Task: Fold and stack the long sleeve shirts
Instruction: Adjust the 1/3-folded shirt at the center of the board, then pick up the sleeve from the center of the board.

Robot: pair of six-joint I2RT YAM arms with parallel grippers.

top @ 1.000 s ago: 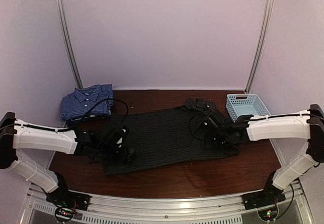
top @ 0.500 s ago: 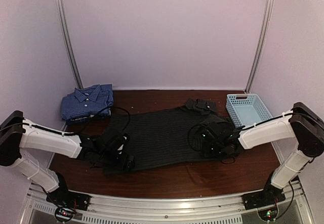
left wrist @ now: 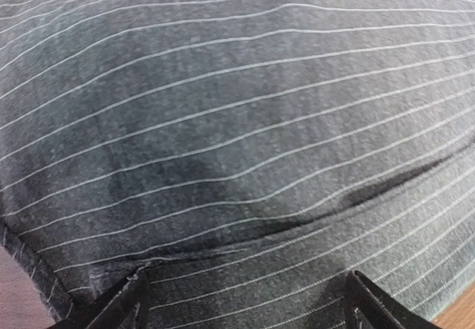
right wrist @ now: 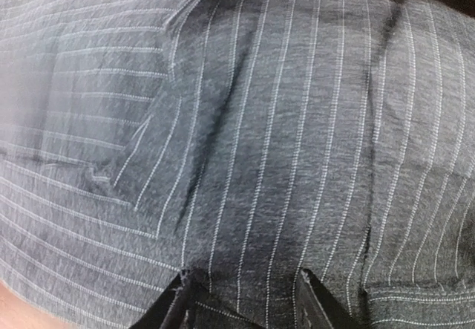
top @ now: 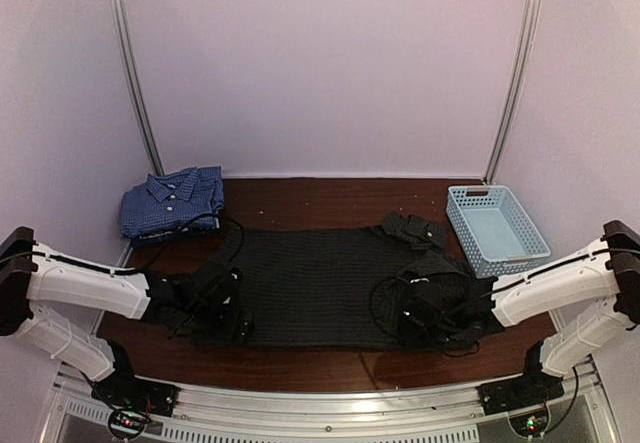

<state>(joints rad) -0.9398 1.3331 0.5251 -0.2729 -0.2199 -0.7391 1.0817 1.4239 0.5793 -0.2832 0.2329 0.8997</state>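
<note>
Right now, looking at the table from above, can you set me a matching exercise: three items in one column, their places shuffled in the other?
Items:
1. black pinstriped shirt
2. blue checked shirt
3. light blue basket

Places:
A. folded, at the far left corner of the table
B. at the far right side
C. spread out across the middle

Pairs: 1-C, 2-A, 3-B

No text, label, brand, number or sign can be read on anything in these three views.
</note>
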